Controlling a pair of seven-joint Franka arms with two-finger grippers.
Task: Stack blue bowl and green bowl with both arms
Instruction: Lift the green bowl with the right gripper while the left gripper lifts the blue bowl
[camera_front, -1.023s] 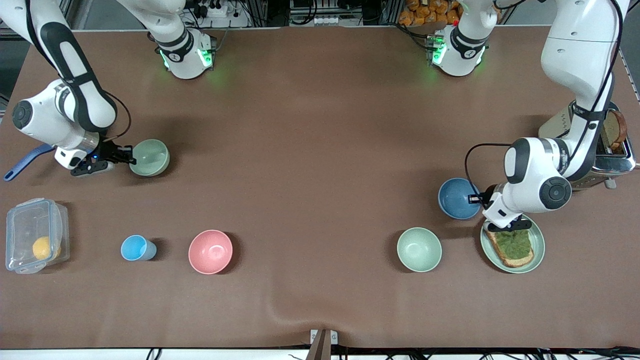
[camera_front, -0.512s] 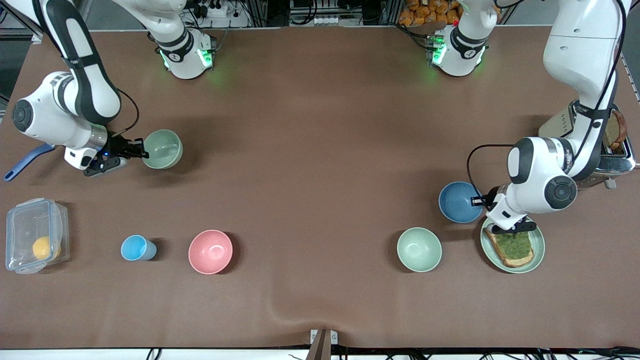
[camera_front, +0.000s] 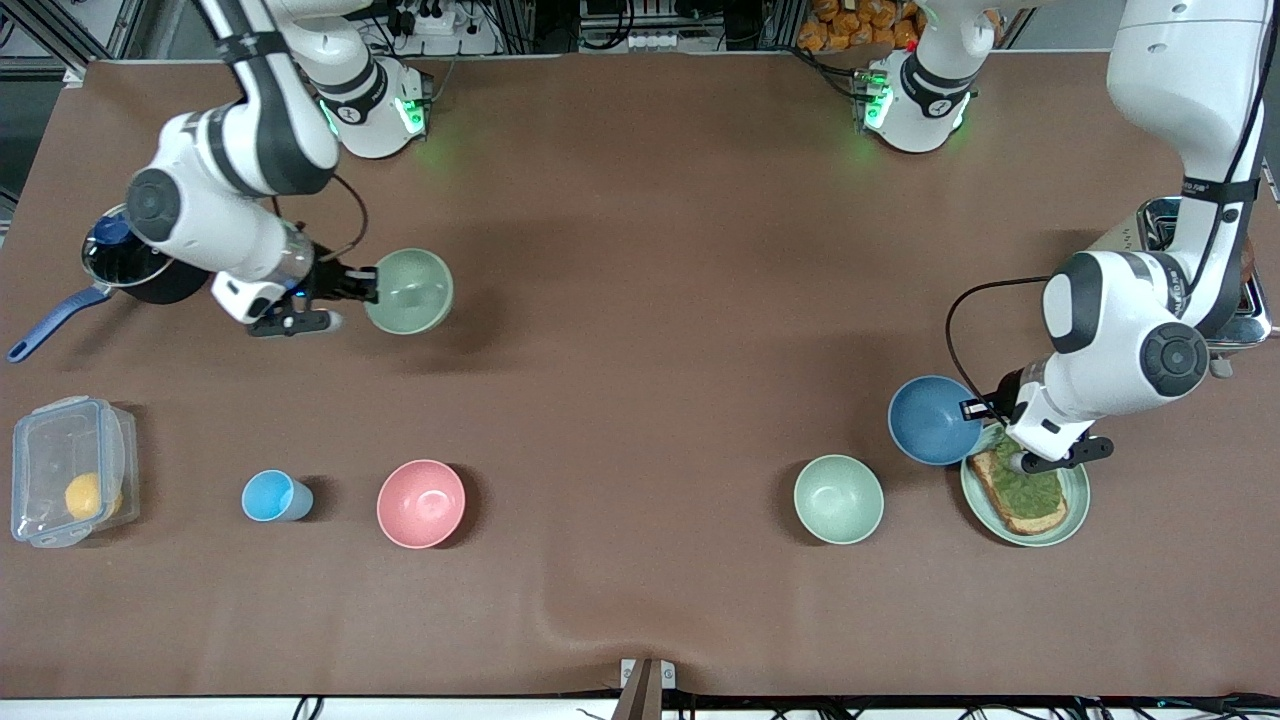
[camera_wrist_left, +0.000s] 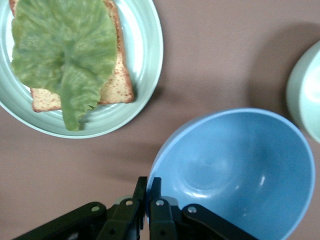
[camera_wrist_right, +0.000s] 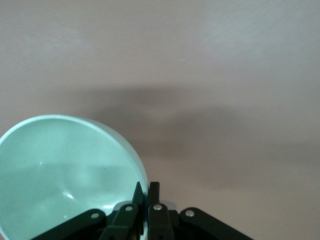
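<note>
My left gripper is shut on the rim of the blue bowl and holds it tilted above the table beside the toast plate; the bowl also shows in the left wrist view. My right gripper is shut on the rim of a green bowl and holds it up over the table toward the right arm's end; it also shows in the right wrist view. A second green bowl sits on the table nearer the front camera than the blue bowl.
A green plate with toast and lettuce lies under my left wrist. A toaster stands at the left arm's end. A pot, a clear box, a light-blue cup and a pink bowl are toward the right arm's end.
My right gripper has lifted the green bowl and carried it toward the table's middle, uncovering the pot. My left gripper has raised and tilted the blue bowl slightly.
</note>
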